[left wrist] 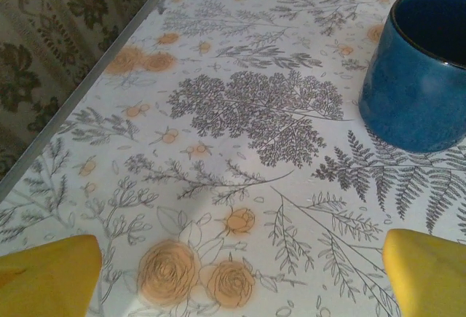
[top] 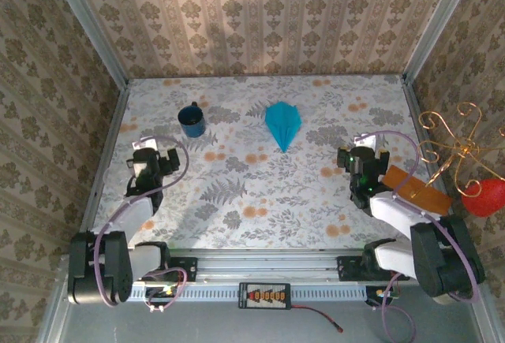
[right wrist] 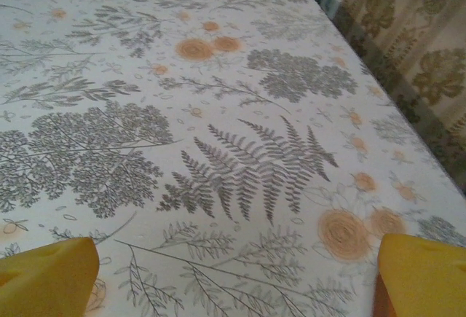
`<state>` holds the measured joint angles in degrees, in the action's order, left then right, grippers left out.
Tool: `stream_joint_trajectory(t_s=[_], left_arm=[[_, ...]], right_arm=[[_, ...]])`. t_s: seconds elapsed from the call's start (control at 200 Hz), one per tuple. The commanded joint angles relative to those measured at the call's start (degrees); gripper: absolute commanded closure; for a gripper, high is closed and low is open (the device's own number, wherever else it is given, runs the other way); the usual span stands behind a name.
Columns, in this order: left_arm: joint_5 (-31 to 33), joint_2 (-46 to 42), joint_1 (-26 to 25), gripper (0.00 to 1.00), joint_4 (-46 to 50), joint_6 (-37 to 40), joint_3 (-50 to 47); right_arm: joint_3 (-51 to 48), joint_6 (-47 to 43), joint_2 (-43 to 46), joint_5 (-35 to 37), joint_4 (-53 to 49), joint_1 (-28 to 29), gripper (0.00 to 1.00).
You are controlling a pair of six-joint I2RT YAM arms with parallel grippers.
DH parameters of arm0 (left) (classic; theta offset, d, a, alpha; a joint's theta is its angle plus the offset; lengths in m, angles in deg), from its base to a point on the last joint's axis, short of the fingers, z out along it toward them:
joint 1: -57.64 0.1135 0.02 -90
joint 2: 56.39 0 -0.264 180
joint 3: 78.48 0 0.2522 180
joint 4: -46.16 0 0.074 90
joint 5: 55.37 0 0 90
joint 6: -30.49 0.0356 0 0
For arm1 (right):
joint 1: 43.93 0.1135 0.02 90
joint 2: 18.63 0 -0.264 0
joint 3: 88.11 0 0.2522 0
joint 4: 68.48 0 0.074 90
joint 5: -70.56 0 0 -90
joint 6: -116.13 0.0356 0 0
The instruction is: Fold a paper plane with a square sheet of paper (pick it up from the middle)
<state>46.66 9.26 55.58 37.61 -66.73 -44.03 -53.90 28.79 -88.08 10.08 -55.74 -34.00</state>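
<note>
The paper plane (top: 282, 124) lies on the bench (top: 237, 201), ahead of the right end effector (top: 361, 154) and to its left. The right and the left end effector (top: 151, 154) both stand apart, empty. The plane is probably light, flimsy and easily crushed, so pinch it gently along its centre crease.

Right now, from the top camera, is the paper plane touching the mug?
No, the paper plane lies apart from the mug, with patterned table between them.
</note>
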Motion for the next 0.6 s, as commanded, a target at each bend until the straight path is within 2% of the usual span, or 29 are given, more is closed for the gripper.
stream_joint_trajectory(t_s=[0.0, 0.14, 0.205, 0.405, 0.465, 0.595], left_arm=[[-5.18, 3.59, 1.47, 0.00, -14.12, 3.75, -1.66], [-9.86, 9.83, 3.41, 0.00, -24.26, 4.76, -2.88], [-10.71, 10.81, 3.96, 0.00, -22.91, 5.45, -1.51], [-17.17, 18.24, 6.03, 0.00, -30.96, 6.16, -1.31], [-16.64, 19.31, 5.71, 0.00, -31.95, 6.35, -1.62], [-15.89, 23.66, 5.25, 0.00, -38.81, 6.88, -2.37]], right_arm=[[-1.59, -2.42, -2.84, -7.24, 14.44, -2.39, 0.00], [-1.17, -1.45, -6.12, -13.96, 19.26, -5.48, 0.00], [-1.02, -0.82, -8.31, -17.40, 21.39, -6.65, 0.00], [-1.11, -1.48, -16.62, -20.58, 28.77, -6.73, 0.00], [-0.80, -1.86, -18.35, -21.17, 29.93, -6.80, 0.00], [2.94, -1.48, -18.15, -23.89, 22.38, -7.74, 0.00]])
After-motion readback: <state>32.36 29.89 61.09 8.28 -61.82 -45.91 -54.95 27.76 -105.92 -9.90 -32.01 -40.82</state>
